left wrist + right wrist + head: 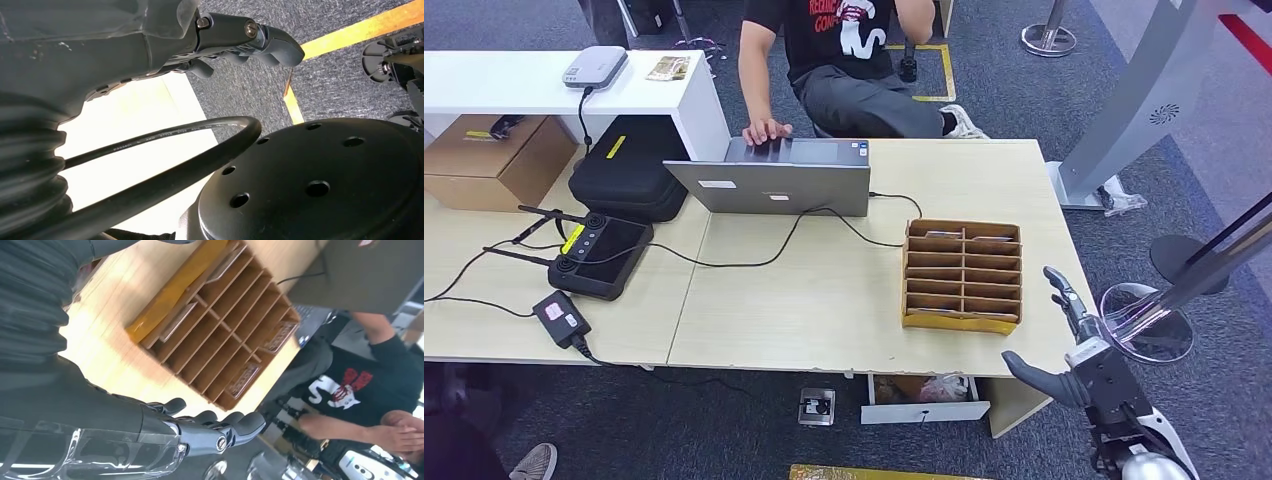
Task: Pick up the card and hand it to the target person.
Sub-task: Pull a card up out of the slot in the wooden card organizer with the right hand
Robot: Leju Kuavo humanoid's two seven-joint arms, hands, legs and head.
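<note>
Right robot hand (1064, 345) empty, fingers spread, just off the counter (824, 300) edge beside the card rack (963, 276). Cards (245, 380) sit in rack slots. Left robot hand (240, 42) open, fingers slightly bent, nothing held.

The right hand (1064, 340) hovers just off the table's (824, 300) near right corner, empty, fingers (220, 432) stretched forward and thumb apart (palm sideways). The left hand (240, 42) hangs low, fingers extended, only slightly bent.

You're in an office-like reception area: a worktop (844, 300) with a laptop (774, 185), a card rack (962, 275), grey carpet (1024, 100), barrier posts (1049, 35).
</note>
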